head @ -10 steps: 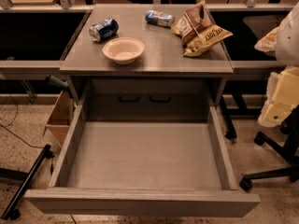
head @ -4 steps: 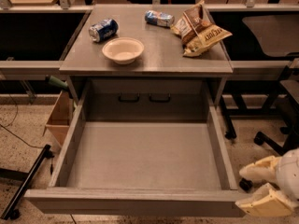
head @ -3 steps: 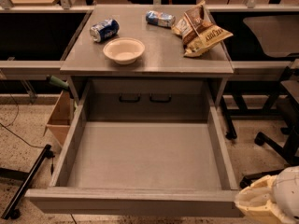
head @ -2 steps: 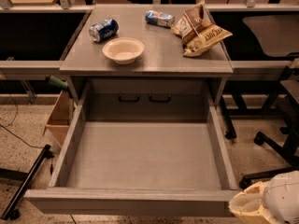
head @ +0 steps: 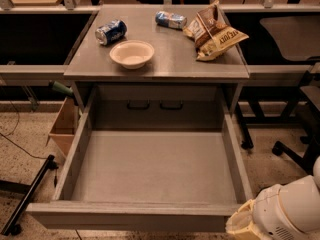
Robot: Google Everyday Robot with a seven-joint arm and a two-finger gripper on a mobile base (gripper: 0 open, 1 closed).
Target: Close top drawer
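Note:
The top drawer (head: 150, 164) is a wide grey metal tray pulled fully out from under the grey table (head: 175, 64). It is empty, and its plain front panel (head: 130, 216) lies near the bottom of the view. My gripper (head: 245, 226) is at the bottom right, just in front of the right end of the front panel. Its cream fingertips are partly cut off by the picture's lower edge, with the white arm behind them to the right.
On the table stand a white bowl (head: 131, 53), two cans (head: 110, 32) (head: 170, 19) and a snack bag (head: 215, 30). A cardboard box (head: 64, 126) sits on the floor at left, a black stand leg (head: 27, 196) lower left, and office chair bases (head: 295, 149) at right.
My arm came down from the upper right to the drawer's front right corner, then moved slightly lower and left. The drawer has not moved.

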